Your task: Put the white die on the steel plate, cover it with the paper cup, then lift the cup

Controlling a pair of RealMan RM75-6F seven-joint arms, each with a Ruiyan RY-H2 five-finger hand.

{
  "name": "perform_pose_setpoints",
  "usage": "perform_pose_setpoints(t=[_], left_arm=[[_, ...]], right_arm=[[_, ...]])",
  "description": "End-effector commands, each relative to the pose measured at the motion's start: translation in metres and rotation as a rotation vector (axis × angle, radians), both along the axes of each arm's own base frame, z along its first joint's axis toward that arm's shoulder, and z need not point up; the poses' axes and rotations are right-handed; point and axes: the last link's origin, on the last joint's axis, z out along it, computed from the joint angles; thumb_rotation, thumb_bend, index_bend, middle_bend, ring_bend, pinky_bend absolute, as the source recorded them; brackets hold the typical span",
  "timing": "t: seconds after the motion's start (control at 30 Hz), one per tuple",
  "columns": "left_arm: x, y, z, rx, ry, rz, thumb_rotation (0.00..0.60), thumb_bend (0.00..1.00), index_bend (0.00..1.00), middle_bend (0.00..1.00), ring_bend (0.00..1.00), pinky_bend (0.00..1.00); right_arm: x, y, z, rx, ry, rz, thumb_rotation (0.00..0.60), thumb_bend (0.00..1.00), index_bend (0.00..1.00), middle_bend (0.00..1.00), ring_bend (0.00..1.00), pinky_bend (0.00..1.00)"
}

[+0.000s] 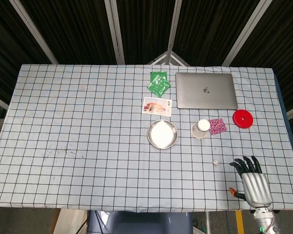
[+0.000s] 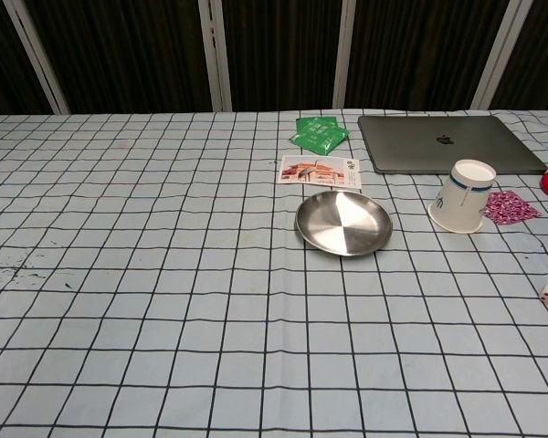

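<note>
First step not begun: the small white die [image 1: 215, 163] lies untouched near the table's front-right corner.
The right hand [image 1: 253, 182], empty with fingers spread, must reach left and pinch it, then carry it to the round steel plate [image 1: 162, 134] at mid-table.

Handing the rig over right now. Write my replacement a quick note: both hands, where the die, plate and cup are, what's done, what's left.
Right robot hand: empty, fingers apart, at the near right of the table, near the die. Left robot hand: not in view.
Die: on the cloth, near and right of the plate, apart from it.
Plate: mid-table, nothing on it.
Cup: mouth down, right of the plate, beside a pink packet.
Done: nothing yet.
Left: put the die on the plate, cover it with the cup, lift the cup.
</note>
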Motion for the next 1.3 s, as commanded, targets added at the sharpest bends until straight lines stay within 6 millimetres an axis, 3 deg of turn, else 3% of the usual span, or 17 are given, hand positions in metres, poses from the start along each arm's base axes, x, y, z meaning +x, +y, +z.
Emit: perform_pose_setpoints(t=[0.03, 0.23, 0.4, 0.8, 1.3], left_arm=[[0.002, 0.002, -0.002, -0.001, 0.003, -0.006, 0.600, 0.27, 0.30, 0.03, 0.00, 0.00], [0.004, 0.003, -0.005, -0.003, 0.010, -0.009, 0.600, 0.27, 0.30, 0.03, 0.00, 0.00], [0.005, 0.003, -0.006, -0.001, 0.015, -0.010, 0.600, 0.27, 0.30, 0.02, 0.00, 0.00], [0.005, 0.003, -0.005, 0.012, 0.022, -0.002, 0.600, 0.27, 0.30, 0.02, 0.00, 0.00], [0.006, 0.002, -0.005, 0.021, 0.036, 0.004, 0.600, 0.27, 0.30, 0.02, 0.00, 0.00]], right_arm=[[0.006, -0.015, -0.010, 0.012, -0.011, 0.008, 0.600, 0.04, 0.45, 0.35, 0.19, 0.01], [0.011, -0.032, -0.026, 0.020, -0.038, -0.004, 0.600, 0.05, 0.48, 0.36, 0.19, 0.01], [0.012, -0.045, -0.036, 0.005, -0.031, -0.022, 0.600, 0.11, 0.50, 0.36, 0.19, 0.01], [-0.002, -0.063, -0.058, 0.034, -0.003, -0.070, 0.600, 0.15, 0.50, 0.35, 0.19, 0.01], [-0.008, -0.084, -0.063, 0.024, 0.030, -0.073, 0.600, 0.15, 0.50, 0.35, 0.19, 0.01]])
